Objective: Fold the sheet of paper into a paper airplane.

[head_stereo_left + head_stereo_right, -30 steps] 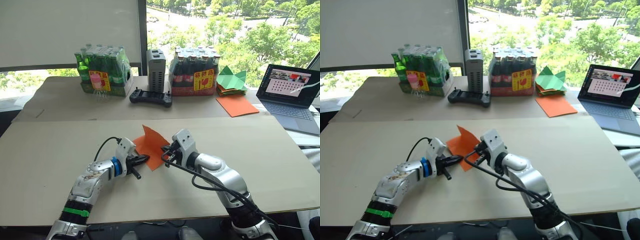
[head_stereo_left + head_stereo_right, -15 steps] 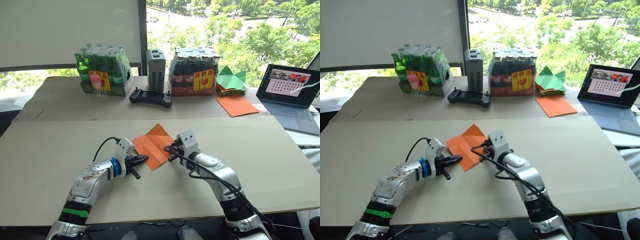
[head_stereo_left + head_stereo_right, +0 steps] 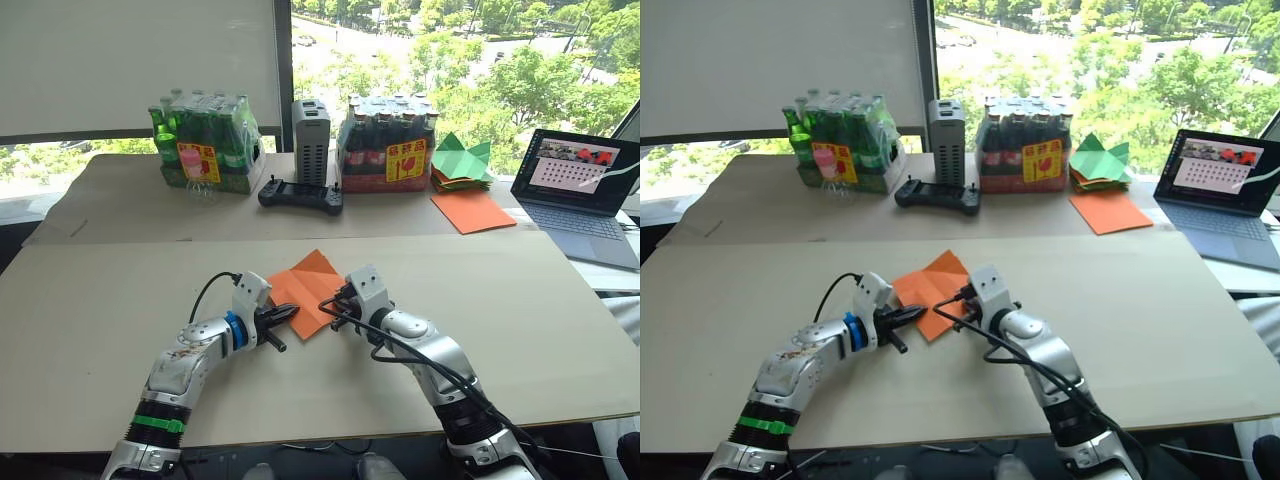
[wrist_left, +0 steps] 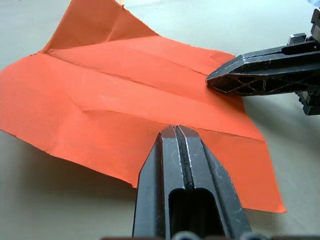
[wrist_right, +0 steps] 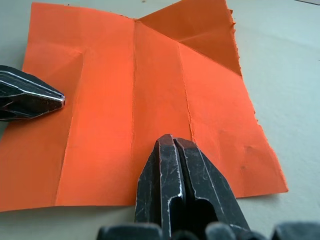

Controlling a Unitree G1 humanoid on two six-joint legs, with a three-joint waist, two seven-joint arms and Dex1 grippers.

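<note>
We see a broad beige desk (image 3: 560, 330) in front, with a second beige tabletop (image 3: 120, 195) butted against its far edge. Behind both stands a large window (image 3: 450, 60) giving onto sunlit green trees. A white roller blind (image 3: 140, 60) covers the window's left portion, with a dark vertical window frame (image 3: 284, 70) beside it. Daylight illuminates both surfaces evenly.

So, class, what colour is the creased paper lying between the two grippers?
Bright orange. The paper shows best in the right wrist view.
</note>
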